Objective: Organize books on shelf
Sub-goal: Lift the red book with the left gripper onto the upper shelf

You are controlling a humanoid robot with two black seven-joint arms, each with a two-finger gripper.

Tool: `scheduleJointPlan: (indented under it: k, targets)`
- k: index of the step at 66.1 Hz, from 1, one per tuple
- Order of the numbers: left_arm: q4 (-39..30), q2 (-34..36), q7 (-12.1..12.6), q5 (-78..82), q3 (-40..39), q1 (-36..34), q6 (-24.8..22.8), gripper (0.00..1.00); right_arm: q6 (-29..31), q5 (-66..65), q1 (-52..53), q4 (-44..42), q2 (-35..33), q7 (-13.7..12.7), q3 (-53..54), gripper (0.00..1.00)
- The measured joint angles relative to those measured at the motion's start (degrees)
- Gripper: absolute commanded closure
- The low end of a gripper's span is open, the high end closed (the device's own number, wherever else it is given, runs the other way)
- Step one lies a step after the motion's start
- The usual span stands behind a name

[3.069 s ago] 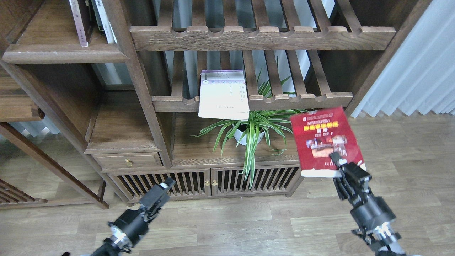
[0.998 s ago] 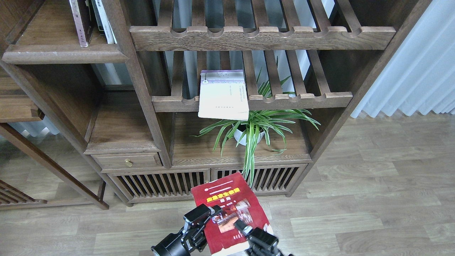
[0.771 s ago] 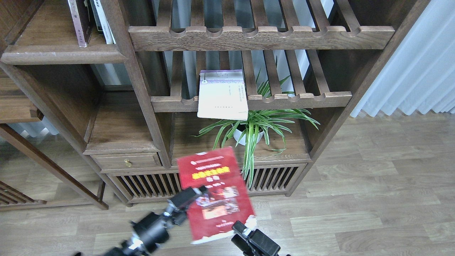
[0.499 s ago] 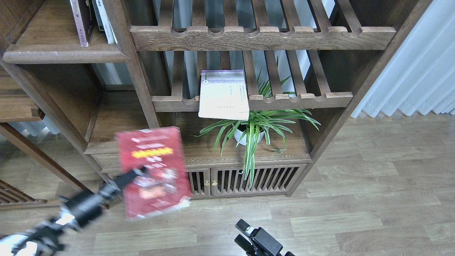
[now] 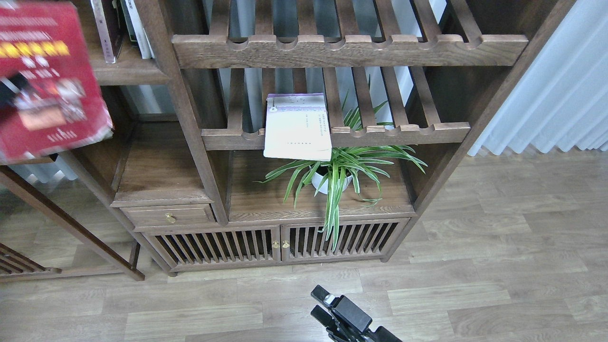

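**Red book carried up to the upper left of the frame**

Swung up and leftward since half a second ago, the bright red book (image 5: 50, 78) now fills the upper left corner of my head view, blurred, its cover facing me with the yellow title near the top. It hangs in front of the solid dark-brown shelf (image 5: 128, 71) where a dark maroon book (image 5: 108, 31) and a white-spined book (image 5: 135, 28) stand upright. A dark streak at the left edge crosses the red cover; that may be my left claw, but I cannot tell it apart or say whether it is clenched.

At the bottom centre, my right claw (image 5: 319, 303) pokes into the frame over the wooden floor (image 5: 475, 285), low as it was a moment ago. Its two fingers stand apart with nothing between them.

In the middle of the frame, the pale lavender-white book (image 5: 298, 127) lies flat on the lower slatted rack (image 5: 394, 133), its near edge overhanging the notched front rail. Just below it a spider plant (image 5: 342, 171) in a white pot sits on the cabinet top (image 5: 380, 202), some leaves trailing down over the slatted doors.
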Motion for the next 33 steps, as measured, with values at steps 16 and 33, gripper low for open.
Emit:
scheduleJointPlan:
  k: [16, 33]
  targets:
    - [5.16, 1.39, 0.47, 8.41, 6.99, -14.04, 0.00, 0.98, 0.00, 1.50, 0.14, 0.00, -0.31, 0.13, 0.23, 0.01]
    - [16.10, -0.97, 0.51, 23.79, 14.91, -33.46, -0.02, 0.98, 0.00, 4.85, 1.77, -0.68, -0.44, 1.59, 1.39, 0.01]
